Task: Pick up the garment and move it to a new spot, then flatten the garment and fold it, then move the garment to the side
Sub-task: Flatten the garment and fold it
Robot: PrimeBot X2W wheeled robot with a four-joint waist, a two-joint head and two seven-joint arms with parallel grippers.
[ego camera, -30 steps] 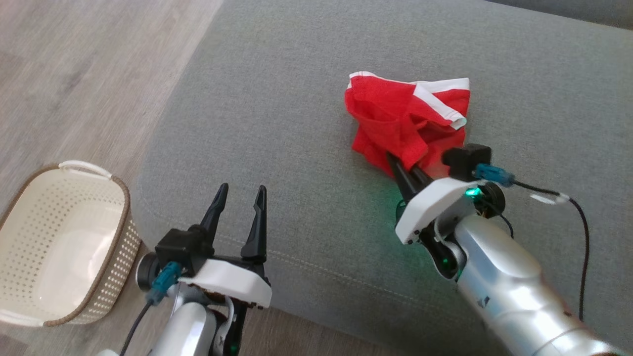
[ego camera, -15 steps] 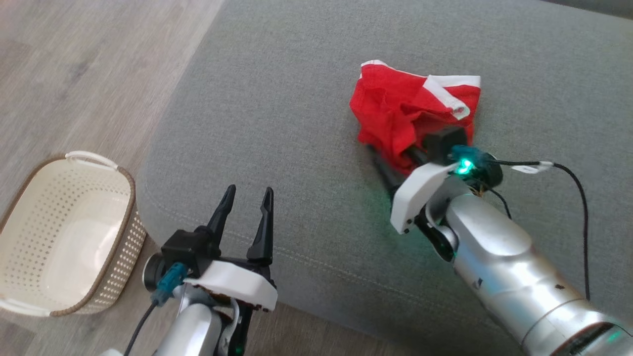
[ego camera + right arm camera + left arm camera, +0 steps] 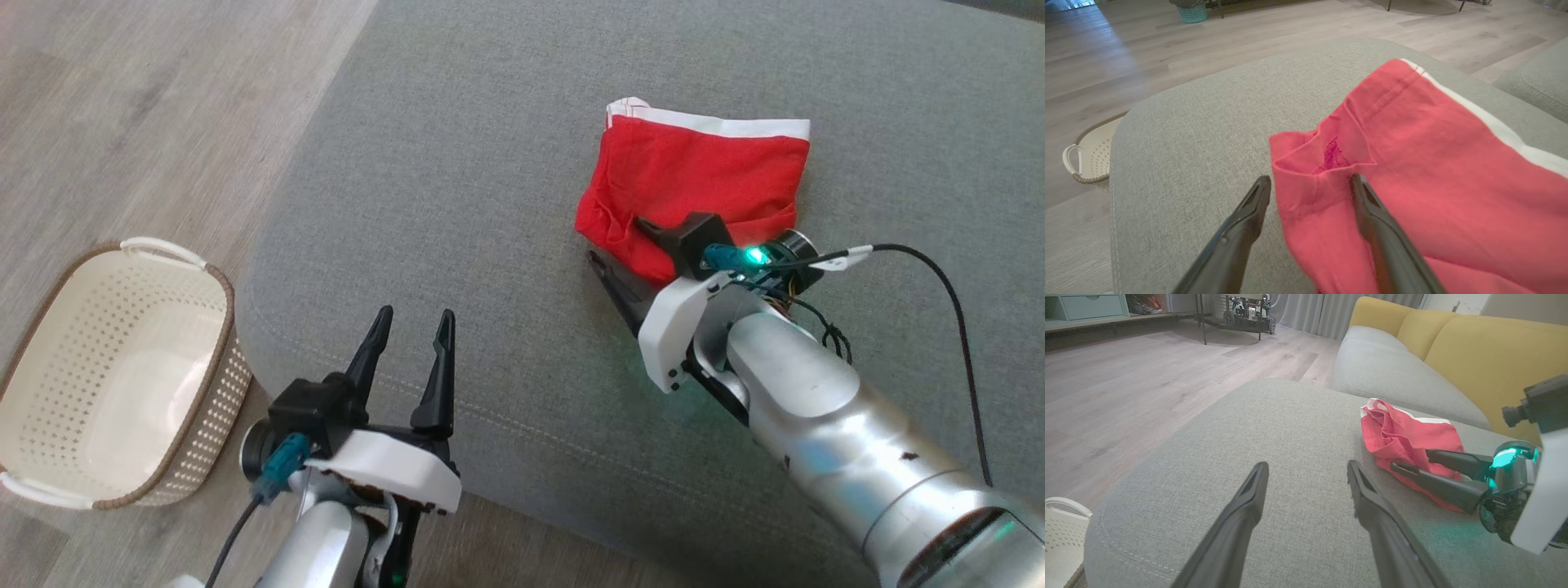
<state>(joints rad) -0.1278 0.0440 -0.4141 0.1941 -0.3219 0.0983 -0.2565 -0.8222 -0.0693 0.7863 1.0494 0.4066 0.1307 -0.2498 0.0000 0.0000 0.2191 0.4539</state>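
Observation:
The garment (image 3: 702, 175) is red cloth with a white band along its far edge, lying loosely flat on the grey cushion (image 3: 457, 163). My right gripper (image 3: 616, 238) stands open at its near left corner. In the right wrist view the garment (image 3: 1433, 163) has a rumpled corner lying between the spread fingers of that gripper (image 3: 1310, 180), and one finger rests over the cloth. My left gripper (image 3: 415, 314) is open and holds nothing, near the cushion's front edge, well left of the garment. From the left wrist, its open gripper (image 3: 1306, 466) points at bare cushion, with the garment (image 3: 1404, 437) and the right gripper (image 3: 1410, 459) off to the right.
A cream perforated basket (image 3: 204, 441) stands on the wood floor left of the cushion. A black cable (image 3: 955, 302) trails from the right wrist over the cushion. Yellow sofa backrests (image 3: 1474, 355) rise behind. Bare grey cushion lies left of and in front of the garment.
My right gripper has opened and let go of the garment, which has dropped from a bunched heap to lie flatter on the cushion. The head view has shifted slightly.

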